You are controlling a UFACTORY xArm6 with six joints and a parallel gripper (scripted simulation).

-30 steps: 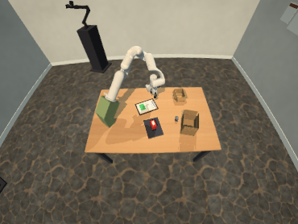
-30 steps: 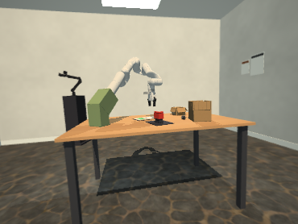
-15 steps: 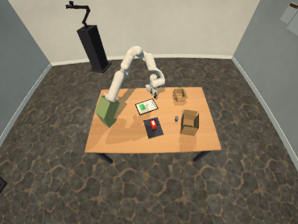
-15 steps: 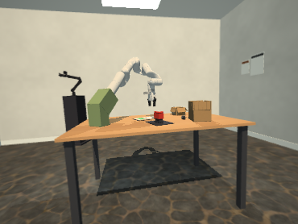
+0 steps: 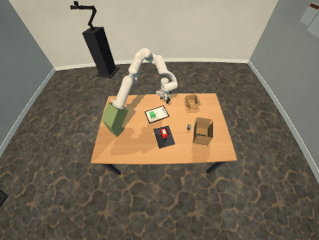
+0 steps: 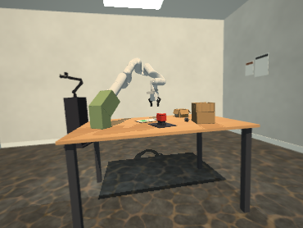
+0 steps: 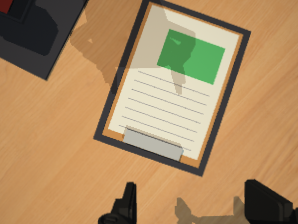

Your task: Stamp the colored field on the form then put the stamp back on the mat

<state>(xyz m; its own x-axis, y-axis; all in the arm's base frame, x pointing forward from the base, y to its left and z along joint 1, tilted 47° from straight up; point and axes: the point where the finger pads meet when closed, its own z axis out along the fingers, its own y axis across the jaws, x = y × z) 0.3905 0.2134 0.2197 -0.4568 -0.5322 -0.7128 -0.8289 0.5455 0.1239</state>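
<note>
On a smooth wooden table (image 5: 129,151), a clipboard (image 7: 107,120) with a dark frame and grey metal clip holds a lined form (image 7: 165,107) bearing a flat green field (image 7: 202,62). At the form's 5 o'clock in the top view, the red stamp (image 5: 164,132) stands upright on a square black mat (image 5: 169,142). The gripper (image 7: 195,207) hangs in the air above the clipboard's clip edge, fingers spread wide, holding nothing. Two open-topped cardboard boxes (image 5: 203,131) sit at the stamp's 3 o'clock and 1 o'clock; their contents cannot be seen.
</note>
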